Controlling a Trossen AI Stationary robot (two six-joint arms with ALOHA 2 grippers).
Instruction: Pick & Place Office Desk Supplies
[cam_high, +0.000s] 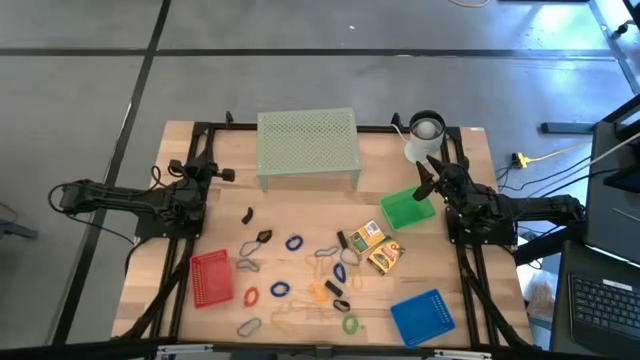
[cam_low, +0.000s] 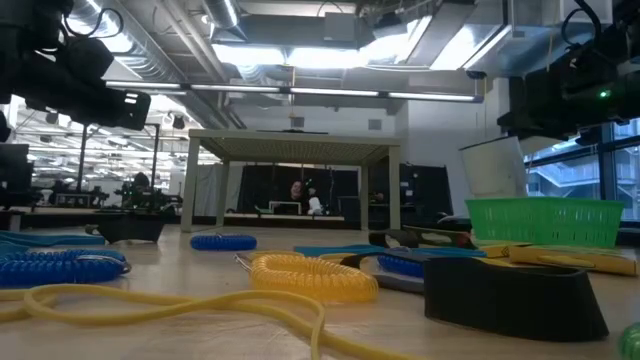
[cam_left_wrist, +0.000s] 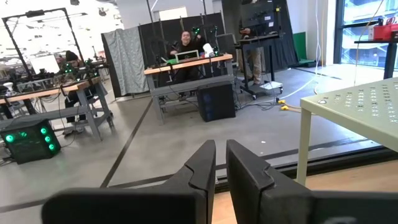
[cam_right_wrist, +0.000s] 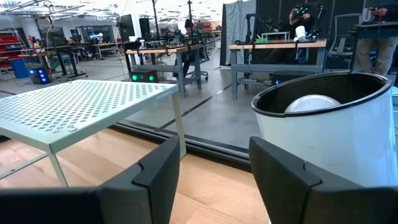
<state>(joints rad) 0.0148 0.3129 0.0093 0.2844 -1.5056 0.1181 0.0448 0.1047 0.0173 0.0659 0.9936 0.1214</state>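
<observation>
Supplies (cam_high: 320, 275) lie loose mid-table, nothing picked yet, so the reach looks not begun. Right gripper (cam_high: 428, 172) hangs spread and empty at 2 o'clock near the white cup (cam_high: 424, 135); the items sit toward 7 o'clock from it. Left gripper (cam_high: 222, 173) waits nearly pinched, empty, at 10 o'clock.

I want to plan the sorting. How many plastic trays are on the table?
3. The red tray lies front left, the blue tray front right, and the green tray by the right gripper. None seems hidden.
</observation>
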